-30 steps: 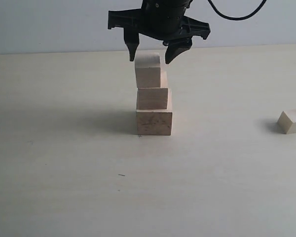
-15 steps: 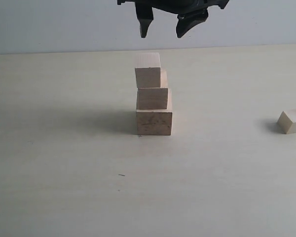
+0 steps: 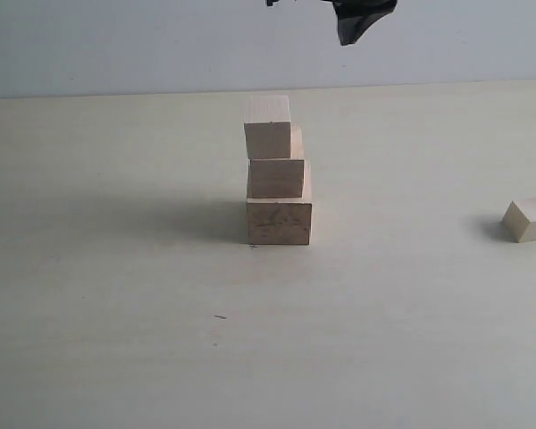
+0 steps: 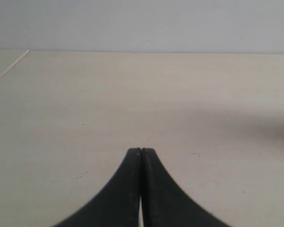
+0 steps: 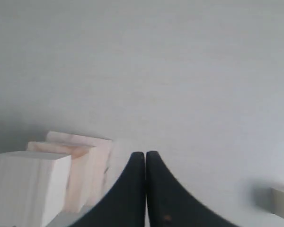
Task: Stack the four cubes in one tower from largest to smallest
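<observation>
Pale tabletop (image 3: 116, 340) runs back to a plain grey wall, and near its middle stands the tower (image 3: 277, 174), three wooden cubes high, widest at the bottom. The top cube (image 3: 268, 138) sits a little off-centre, shifted to one edge of the cube below it. The smallest cube (image 3: 528, 220) lies alone on the table, well apart from the tower on its right side and turned slightly askew.

High above, at the top edge of the exterior view, hangs the right gripper (image 5: 145, 155), jaws pressed together and holding nothing. The smallest cube is far below it and off to its right, and the tower is below and just to its left.

Fetching that last cube looks like the job now. I'd say the jaws need to open wide before dropping, and the wrist should turn to meet the cube's flat faces, not its corners. Travelling away from the tower keeps it safe. Setting the cube down gently and centred matters, since the perch is narrow.
</observation>
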